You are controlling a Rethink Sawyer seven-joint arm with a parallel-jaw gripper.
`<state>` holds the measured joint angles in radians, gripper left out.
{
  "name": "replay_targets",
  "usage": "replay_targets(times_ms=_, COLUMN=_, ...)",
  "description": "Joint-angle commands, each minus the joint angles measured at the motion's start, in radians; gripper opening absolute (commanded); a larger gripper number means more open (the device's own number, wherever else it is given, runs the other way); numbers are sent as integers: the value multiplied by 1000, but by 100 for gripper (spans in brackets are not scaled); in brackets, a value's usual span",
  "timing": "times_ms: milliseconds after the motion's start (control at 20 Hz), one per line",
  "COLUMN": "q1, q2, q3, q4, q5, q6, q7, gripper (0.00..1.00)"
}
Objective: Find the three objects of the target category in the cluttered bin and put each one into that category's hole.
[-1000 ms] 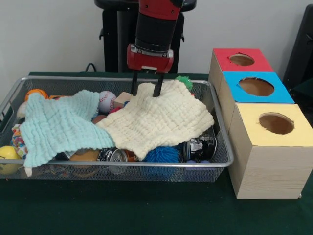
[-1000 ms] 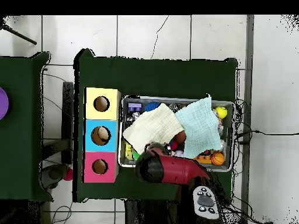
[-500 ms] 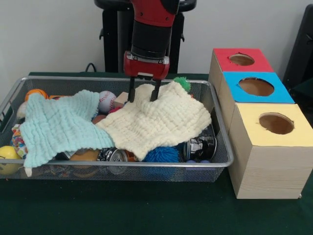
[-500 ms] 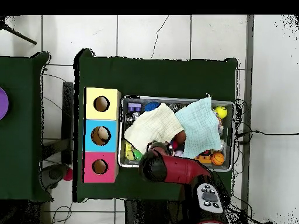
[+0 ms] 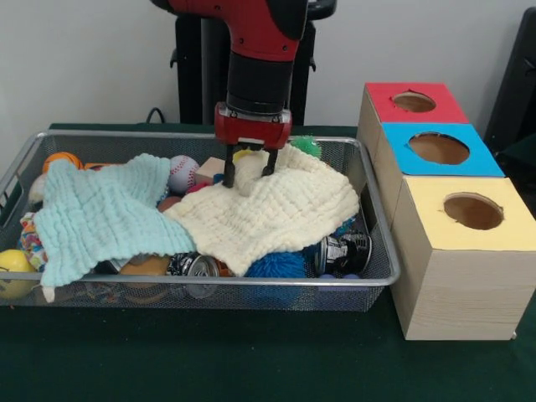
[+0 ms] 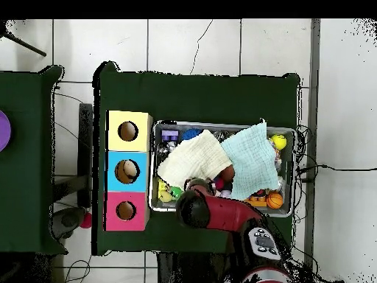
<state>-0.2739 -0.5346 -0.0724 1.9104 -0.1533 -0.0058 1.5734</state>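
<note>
Since the earlier frames the gripper [image 5: 249,177] has come lower and shifted slightly; a fold of the cream cloth [image 5: 272,209] now stands bunched between its fingers, where a second ago the cloth lay flatter.

Gripper: open at the far edge of the cream cloth, the fold between its fingers not yet gripped. Red and black arm [image 5: 260,59] descends from above.

Bin [image 5: 368,251]: wire mesh, on the dark green surface [image 5: 251,360]. Contents, front view:
- cream cloth, draped over the middle and the side nearest the boxes;
- pale blue cloth [image 5: 105,213], spread over the other half, its edge meeting the cream cloth;
- baseball [image 5: 182,173], between the two cloths at the back;
- green spiky ball [image 5: 306,145], just behind the cream cloth;
- blue spiky ball [image 5: 276,265], under the cream cloth's front edge;
- dark can [image 5: 345,251] with white print, lying on its side beside the blue ball; lettering too small to read;
- second can [image 5: 194,265], its top facing the front wall, label not legible;
- orange ball [image 5: 62,159], far corner;
- yellow ball [image 5: 12,272], near corner.

Boxes, beside the bin in a row, each with a round hole on top: red box [image 5: 412,102], blue box [image 5: 437,149], yellow box [image 5: 469,211]. No writing visible on them.
</note>
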Motion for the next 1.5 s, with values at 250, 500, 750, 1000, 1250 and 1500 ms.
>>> replay_targets(times_ms=250, q1=-134, q2=65, q3=253, q4=19, q5=103, q6=-23, q7=262, gripper=100)
replay_targets(times_ms=500, q1=-109, q2=75, q3=221, q4=-9, q5=50, q6=-80, q7=207, gripper=0)
replay_targets(times_ms=750, q1=-103, q2=43, q3=216, q4=-19, q5=31, q6=-31, q7=165, gripper=0)
replay_targets(times_ms=1000, q1=-116, q2=-38, q3=193, q4=-6, q5=31, q6=142, q7=99, gripper=0)
replay_targets(times_ms=1250, q1=-165, q2=-174, q3=167, q4=-10, q5=-36, q6=322, q7=-47, gripper=0)
replay_targets(times_ms=1500, q1=-301, q2=-299, q3=254, q4=-3, q5=-62, q6=498, q7=-173, gripper=0)
